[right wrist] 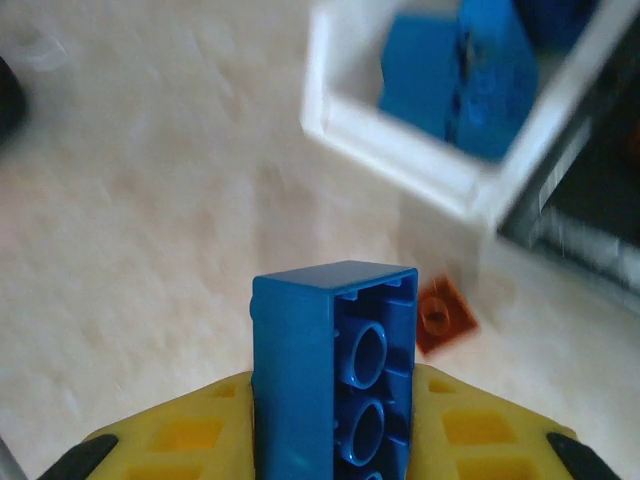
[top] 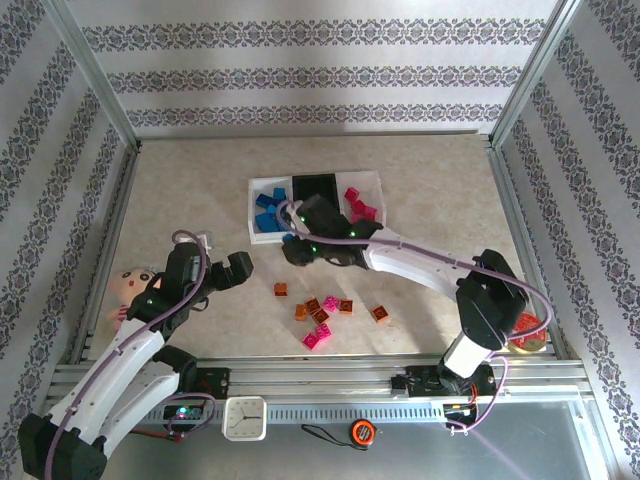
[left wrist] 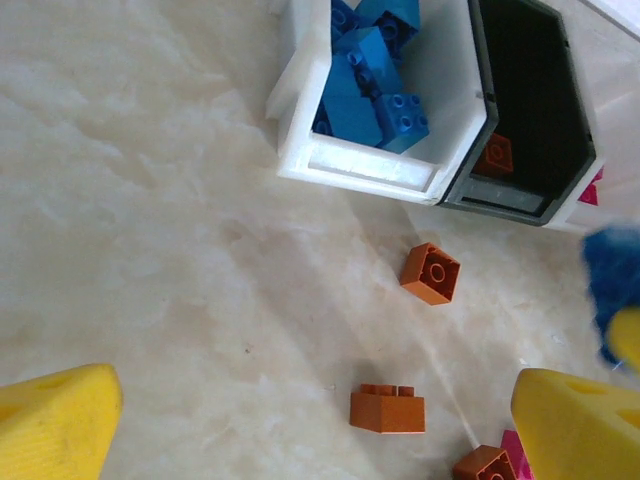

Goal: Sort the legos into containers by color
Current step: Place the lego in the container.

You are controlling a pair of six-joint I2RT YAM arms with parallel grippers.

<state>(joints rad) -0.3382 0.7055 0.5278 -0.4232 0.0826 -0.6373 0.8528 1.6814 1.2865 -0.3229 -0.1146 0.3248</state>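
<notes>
Blue legos point(left wrist: 375, 85) in white bin point(left wrist: 358, 171)

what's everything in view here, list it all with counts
containers: three joined, white-black-white, far middle of table
blue legos: several, in left white bin
held blue lego: one, in right end effector
pink legos: several in right white bin, about three loose
orange legos: about six loose mid-table, one in black bin
doll: one, pink face, left edge
tin: one, red, right edge
clock: one, white, near rail
left end effector: open, empty
right end effector: shut on blue lego
</notes>
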